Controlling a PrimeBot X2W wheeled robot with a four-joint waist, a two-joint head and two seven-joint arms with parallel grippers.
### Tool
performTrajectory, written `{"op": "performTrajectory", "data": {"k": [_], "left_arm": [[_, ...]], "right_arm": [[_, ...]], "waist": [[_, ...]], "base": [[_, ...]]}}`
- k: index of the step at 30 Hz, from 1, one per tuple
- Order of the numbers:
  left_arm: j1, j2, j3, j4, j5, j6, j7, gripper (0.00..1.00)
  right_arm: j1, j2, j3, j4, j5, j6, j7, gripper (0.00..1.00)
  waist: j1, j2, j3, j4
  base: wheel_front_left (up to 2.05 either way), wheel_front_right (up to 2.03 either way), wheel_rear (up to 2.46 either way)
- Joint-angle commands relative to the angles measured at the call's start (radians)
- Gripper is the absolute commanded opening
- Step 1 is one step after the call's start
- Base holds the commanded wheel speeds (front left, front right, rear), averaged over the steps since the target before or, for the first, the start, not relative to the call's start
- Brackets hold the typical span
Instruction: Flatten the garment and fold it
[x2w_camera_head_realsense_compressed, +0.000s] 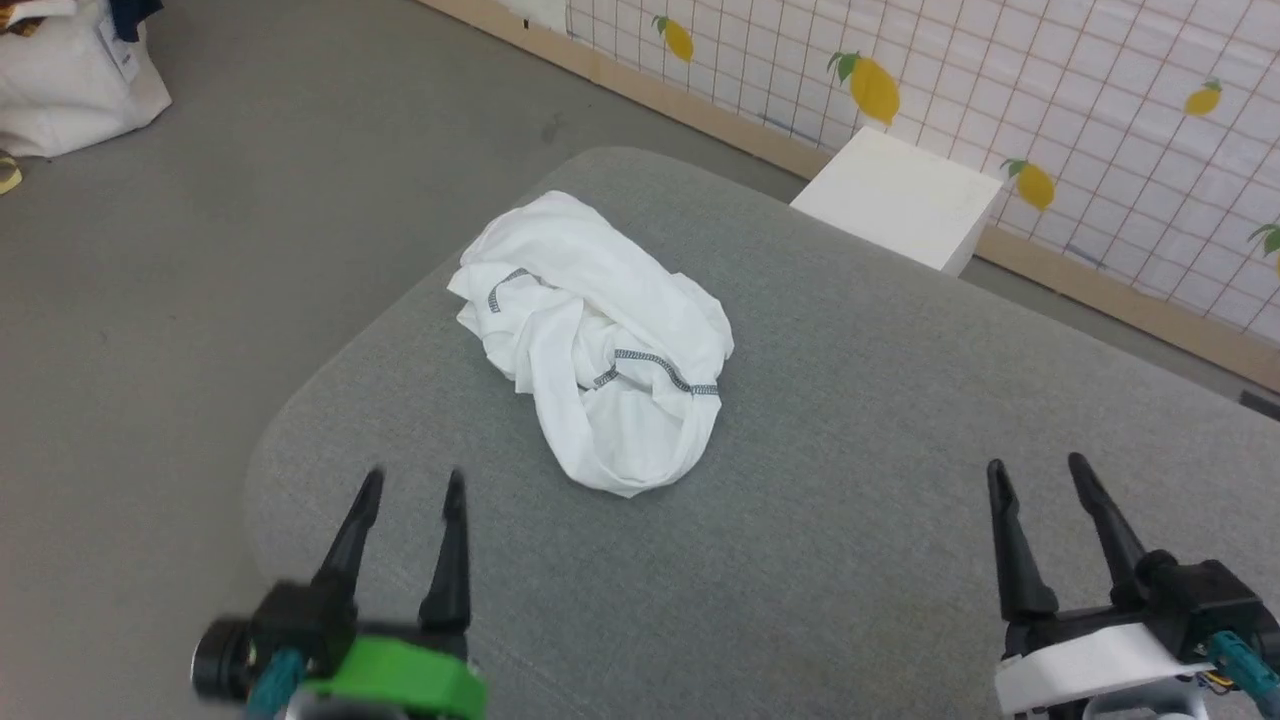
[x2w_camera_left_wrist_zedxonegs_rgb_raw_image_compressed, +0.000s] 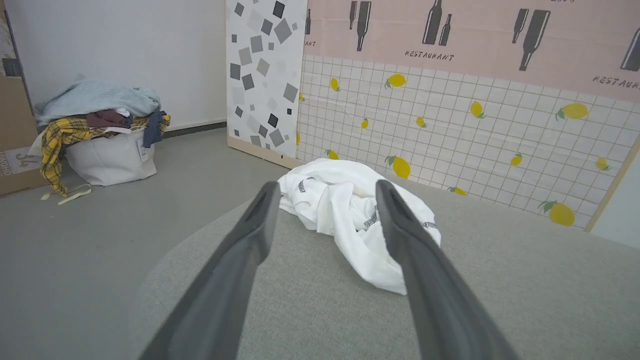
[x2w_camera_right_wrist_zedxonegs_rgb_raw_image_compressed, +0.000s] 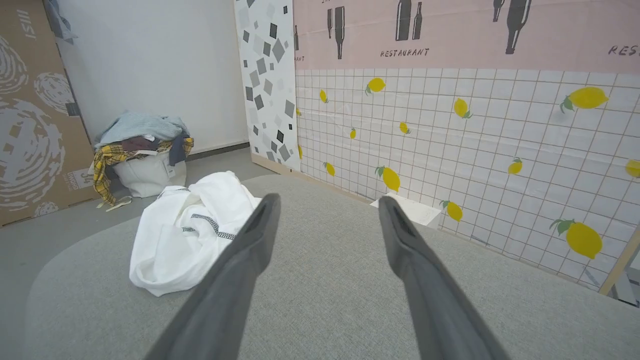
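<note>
On the grey table (x2w_camera_head_realsense_compressed: 850, 480), seen from the head view, the garment (x2w_camera_head_realsense_compressed: 600, 340) is lying crumpled in a heap toward the far left corner, with nothing flattened yet. The left gripper (x2w_camera_head_realsense_compressed: 413, 478) and right gripper (x2w_camera_head_realsense_compressed: 1037, 465) are hovering near the front edge, well apart from the cloth. Their fingers are spread and holding nothing, probably so each can take a separate edge. A white box (x2w_camera_head_realsense_compressed: 900, 195) is sitting beyond the table by the lemon-print wall.

Along the left wrist view, the spread fingers are framing the heap straight ahead, so this arm looks better lined up for a first reach.

Along the right wrist view, the garment is lying off to the left of the spread fingers. Bare table is stretching ahead, and a laundry bag (x2w_camera_right_wrist_zedxonegs_rgb_raw_image_compressed: 150, 175) is standing on the floor behind.
</note>
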Motion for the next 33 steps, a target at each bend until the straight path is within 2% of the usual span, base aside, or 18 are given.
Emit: {"op": "performTrajectory", "data": {"k": [1, 9, 14, 19, 26, 33], "left_arm": [[-0.070, 0.010, -0.011, -0.004, -0.011, -0.013, 0.010, 1.00], [-0.441, 0.112, -0.107, -0.039, -0.011, -0.050, 0.215, 1.00], [-0.674, 0.158, -0.119, -0.002, -0.067, -0.055, 0.326, 1.00], [-0.841, 0.207, -0.115, 0.098, -0.114, -0.056, 0.416, 1.00], [-0.933, 0.248, -0.084, 0.269, -0.158, -0.054, 0.532, 1.00], [-0.908, 0.288, -0.064, 0.384, -0.170, -0.019, 0.644, 1.00]], "right_arm": [[-0.002, 0.000, -0.009, -0.011, -0.005, -0.002, -0.005, 1.00], [-0.038, -0.002, -0.029, -0.077, -0.070, -0.002, -0.005, 1.00], [-0.057, -0.049, -0.025, -0.133, -0.088, -0.002, 0.002, 1.00], [-0.082, -0.110, -0.029, -0.196, -0.072, -0.002, 0.030, 1.00], [-0.111, -0.164, -0.029, -0.273, -0.052, -0.002, 0.059, 1.00], [-0.144, -0.199, -0.042, -0.337, -0.038, -0.002, 0.082, 1.00]], "waist": [[0.0000, 0.0000, 0.025, 0.003], [0.0000, 0.0000, 0.154, -0.041], [0.0000, 0.0000, 0.273, -0.089], [0.0000, 0.0000, 0.377, -0.144], [0.0000, 0.0000, 0.473, -0.212], [0.0000, 0.0000, 0.547, -0.265]], "base": [[0.00, 0.00, 0.00], [0.00, 0.00, 0.00], [0.00, 0.00, 0.00], [0.00, 0.00, 0.00], [0.00, 0.00, 0.00], [0.00, 0.00, 0.00]]}}
